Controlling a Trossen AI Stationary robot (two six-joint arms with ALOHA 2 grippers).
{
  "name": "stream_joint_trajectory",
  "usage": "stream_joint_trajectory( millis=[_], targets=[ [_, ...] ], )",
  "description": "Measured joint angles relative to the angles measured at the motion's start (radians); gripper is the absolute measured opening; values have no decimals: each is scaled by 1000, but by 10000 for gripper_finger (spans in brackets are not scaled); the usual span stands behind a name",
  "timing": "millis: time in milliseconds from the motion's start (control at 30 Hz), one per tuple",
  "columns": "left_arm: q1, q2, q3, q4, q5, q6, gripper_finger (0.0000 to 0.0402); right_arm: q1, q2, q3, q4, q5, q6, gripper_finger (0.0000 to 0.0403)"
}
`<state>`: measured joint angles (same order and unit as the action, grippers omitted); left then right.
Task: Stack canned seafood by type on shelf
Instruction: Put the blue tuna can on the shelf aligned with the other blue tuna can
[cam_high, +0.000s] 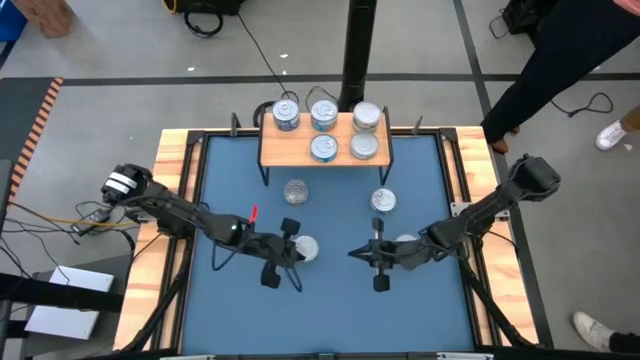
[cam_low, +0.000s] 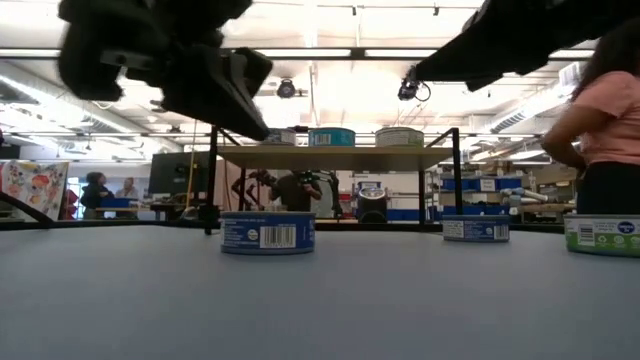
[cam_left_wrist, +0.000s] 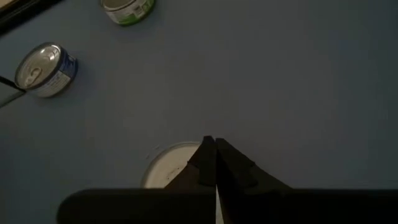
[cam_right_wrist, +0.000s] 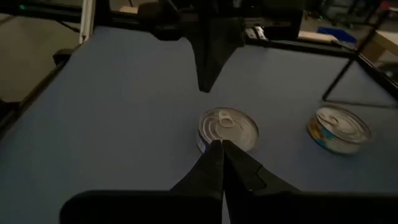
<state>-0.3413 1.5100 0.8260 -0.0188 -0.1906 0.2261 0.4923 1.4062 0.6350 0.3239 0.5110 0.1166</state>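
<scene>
The shelf (cam_high: 325, 148), a light-wood board on thin black legs, stands at the far middle of the blue mat with several tins on top. Other tins rest flat on the mat: one (cam_high: 295, 191) in front of the shelf, one (cam_high: 383, 201) to its right, one (cam_high: 305, 248) mid-mat. My left gripper (cam_left_wrist: 214, 146) hangs shut just above that mid-mat tin (cam_left_wrist: 163, 168), clear of it. My right gripper (cam_right_wrist: 222, 146) is shut and points at the same tin (cam_right_wrist: 228, 127) from the right, a short way off. A green-labelled tin (cam_low: 603, 235) sits at the right.
Black rails along the mat's edges (cam_high: 175, 190) frame the work area. The shelf's black legs (cam_low: 458, 180) stand on the mat's far part. A person (cam_low: 600, 120) stands beyond the table's far right corner. The near half of the mat (cam_high: 330, 310) holds no tins.
</scene>
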Motion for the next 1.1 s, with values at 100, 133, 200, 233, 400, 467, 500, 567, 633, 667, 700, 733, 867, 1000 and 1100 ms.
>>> stream_joint_trajectory(
  millis=[100, 133, 200, 233, 400, 467, 500, 567, 633, 667, 700, 733, 867, 1000, 1100],
  targets=[
    [-19, -34, -47, 35, 0, -32, 0, -17, 45, 0, 77, -31, -32, 8],
    [-27, -44, -62, 47, 0, -40, 0, -22, 57, 0, 95, -40, -38, 7],
    [-46, -70, -94, 81, 0, -48, 0, -31, 82, 6, 115, -58, -41, 6],
    [-55, -84, -108, 97, 0, -50, 0, -34, 94, 17, 113, -61, -41, 6],
    [-88, -141, -162, 129, 0, -81, 0, -39, 172, 90, 106, -68, -77, 7],
    [-100, -152, -167, 105, -3, -99, 1, -39, 198, 120, 100, -68, -96, 6],
    [-107, -152, -167, 93, -2, -103, 1, -39, 209, 133, 94, -69, -101, 6],
    [-124, -152, -168, 53, -2, -104, 5, -39, 229, 157, 79, -69, -111, 7],
    [-137, -146, -169, 39, -2, -103, 10, -39, 240, 171, 60, -69, -113, 7],
    [-141, -144, -169, 31, -1, -103, 13, -39, 245, 178, 61, -69, -113, 7],
    [-145, -143, -169, 19, -2, -102, 17, -39, 245, 180, 62, -69, -113, 7],
    [-148, -143, -169, 14, -3, -102, 21, -39, 245, 180, 60, -69, -112, 7],
    [-161, -143, -168, 13, -36, -100, 41, -39, 245, 180, 61, -68, -112, 7],
    [-165, -143, -168, 16, -50, -84, 71, -43, 245, 180, 55, -68, -99, 8],
    [-165, -143, -168, 17, -74, -74, 94, -44, 245, 180, 56, -68, -95, 8]
  ],
)
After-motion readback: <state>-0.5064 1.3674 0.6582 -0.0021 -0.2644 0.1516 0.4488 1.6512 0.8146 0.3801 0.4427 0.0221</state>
